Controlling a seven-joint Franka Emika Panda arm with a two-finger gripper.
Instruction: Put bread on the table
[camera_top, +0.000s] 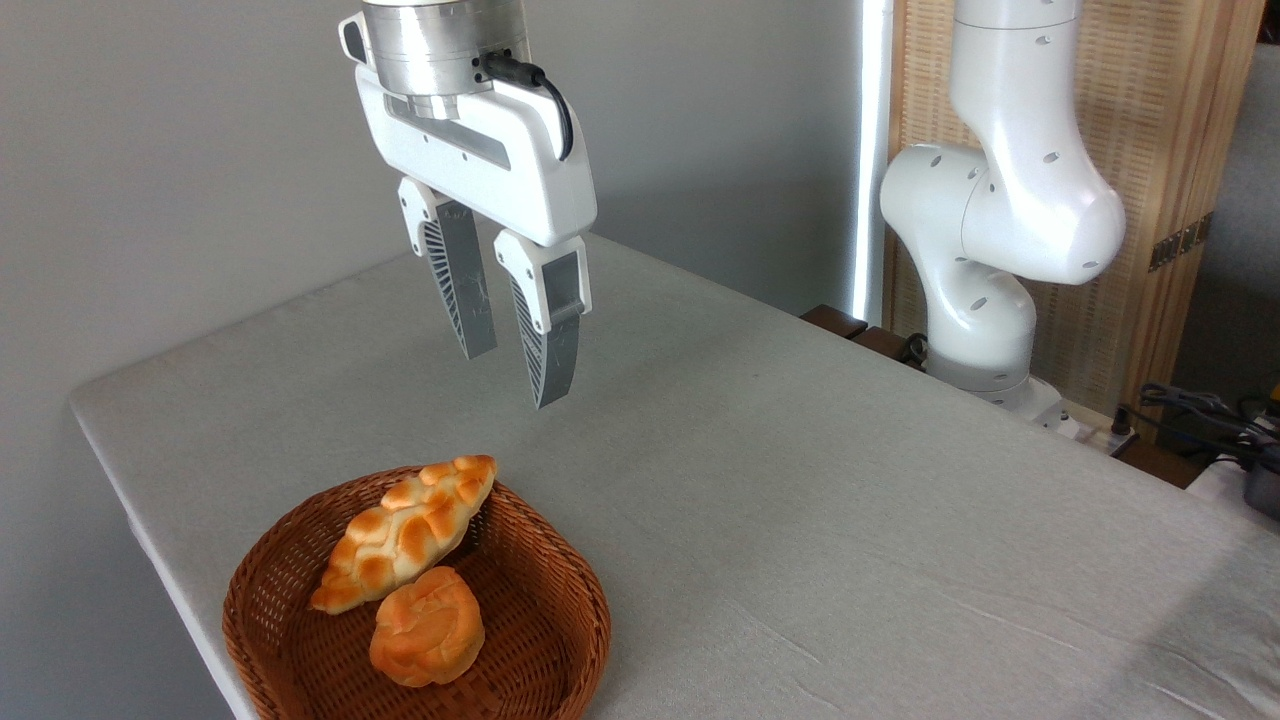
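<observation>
The bread (405, 532), a braided golden-orange loaf with pointed ends, lies slantwise in a round brown wicker basket (540, 610) at the near left of the table (800, 480). One end of the loaf rests on the basket's far rim. My gripper (515, 378) hangs in the air above and behind the basket, a little to the right of the loaf's upper end. Its grey fingers point down with a wide gap between them and nothing held.
A smaller round orange bun (427, 627) sits in the basket, touching the loaf's lower side. The arm's white base (985, 300) stands at the table's far right edge. Cables (1200, 410) lie beyond it. The table's left edge runs close to the basket.
</observation>
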